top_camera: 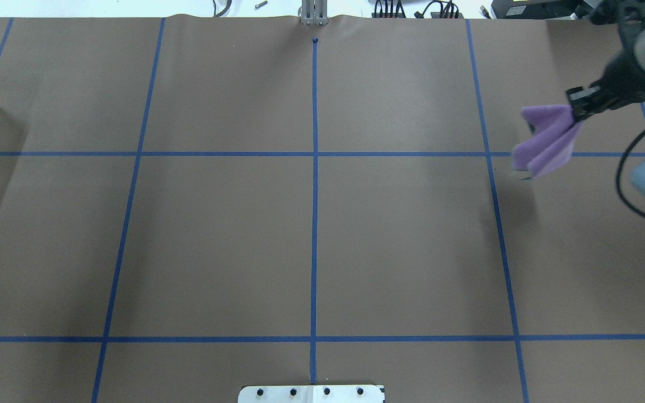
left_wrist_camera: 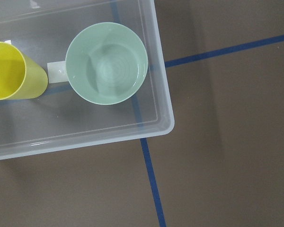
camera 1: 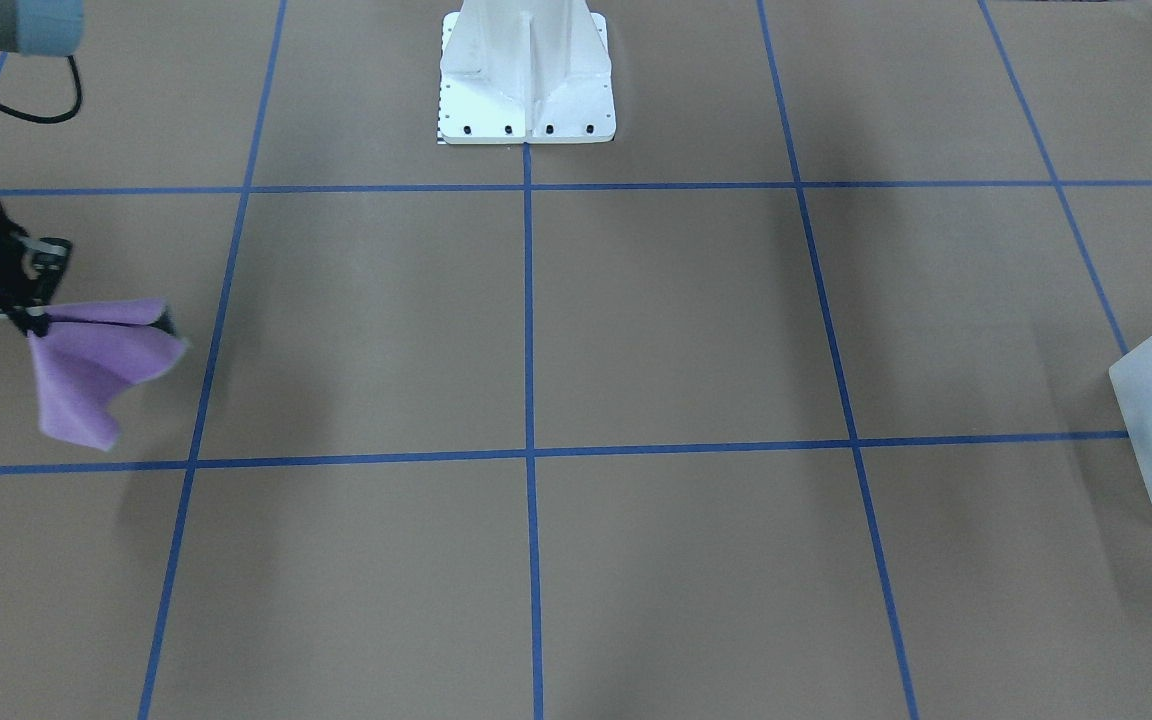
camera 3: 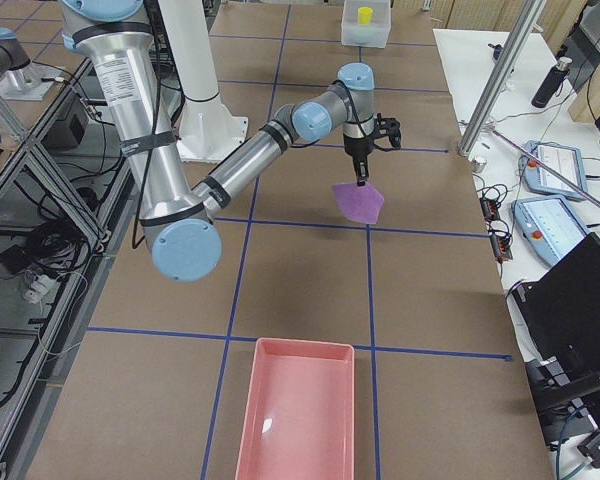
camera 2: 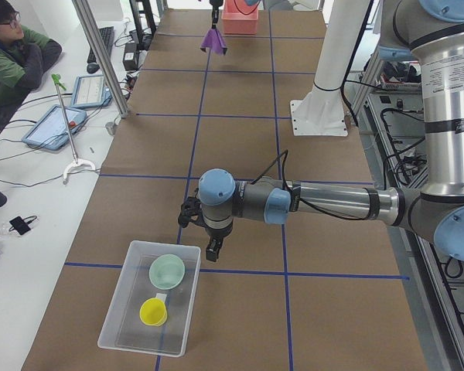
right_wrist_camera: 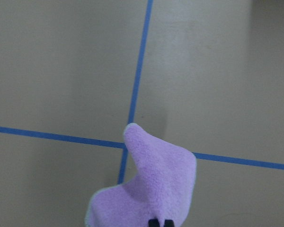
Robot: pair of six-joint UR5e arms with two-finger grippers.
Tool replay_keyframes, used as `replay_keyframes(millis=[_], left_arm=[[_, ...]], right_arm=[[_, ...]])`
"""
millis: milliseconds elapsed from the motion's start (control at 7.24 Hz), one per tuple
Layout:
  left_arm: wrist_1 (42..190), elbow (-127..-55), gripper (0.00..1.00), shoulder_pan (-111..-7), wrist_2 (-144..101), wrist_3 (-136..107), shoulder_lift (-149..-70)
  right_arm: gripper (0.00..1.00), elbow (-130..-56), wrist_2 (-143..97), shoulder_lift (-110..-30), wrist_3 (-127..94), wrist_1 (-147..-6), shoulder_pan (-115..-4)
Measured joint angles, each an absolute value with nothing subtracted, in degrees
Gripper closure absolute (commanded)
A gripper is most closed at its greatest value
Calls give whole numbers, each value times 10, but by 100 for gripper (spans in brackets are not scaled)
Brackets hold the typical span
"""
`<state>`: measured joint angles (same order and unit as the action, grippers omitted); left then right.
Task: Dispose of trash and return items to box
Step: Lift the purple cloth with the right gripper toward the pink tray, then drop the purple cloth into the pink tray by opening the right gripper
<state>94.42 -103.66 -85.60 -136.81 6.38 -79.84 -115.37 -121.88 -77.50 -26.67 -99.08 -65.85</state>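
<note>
No readable text, brand, number or sign in any view, pale sticker on the floor of the box shows no legible writing, tablet screens beyond the counter's operator-side edge too small to read

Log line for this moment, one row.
right pincer: shut on cloth, off table | left pincer: near bin, open | bowl, cup: in bin

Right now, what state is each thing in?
bowl, upright in the box.
cup, in the box beside the bowl.
box, open, no lid.
cloth, hanging from the right claw, off the table.
right claw, shut on cloth.
left claw, beside the box; open.
tray, empty.
</note>
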Motion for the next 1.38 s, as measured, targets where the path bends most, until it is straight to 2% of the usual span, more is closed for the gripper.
replay_keyframes(millis=[414,552,829,1243,1381], left_arm=[[946,-1038,1,-858,-1371,65,-796],[946,-1038,1,-859,-1371,65,-796],[946,-1038,1,-859,-1371,65,-795],[946,-1038,1,-860,-1371,65,-796],[947,-1037,1,-860,-1371,65,-796]], right_arm=[[100,-1135,-1291,-915,37,-990,-833],[100,-1107,-1298,-941,129,-989,-882],[100,-1003,-1300,-950,280,-987,-960],[100,-884,-1300,-964,317,-897,-1003],[53,-843,-1300,-964,313,-845,-1005]])
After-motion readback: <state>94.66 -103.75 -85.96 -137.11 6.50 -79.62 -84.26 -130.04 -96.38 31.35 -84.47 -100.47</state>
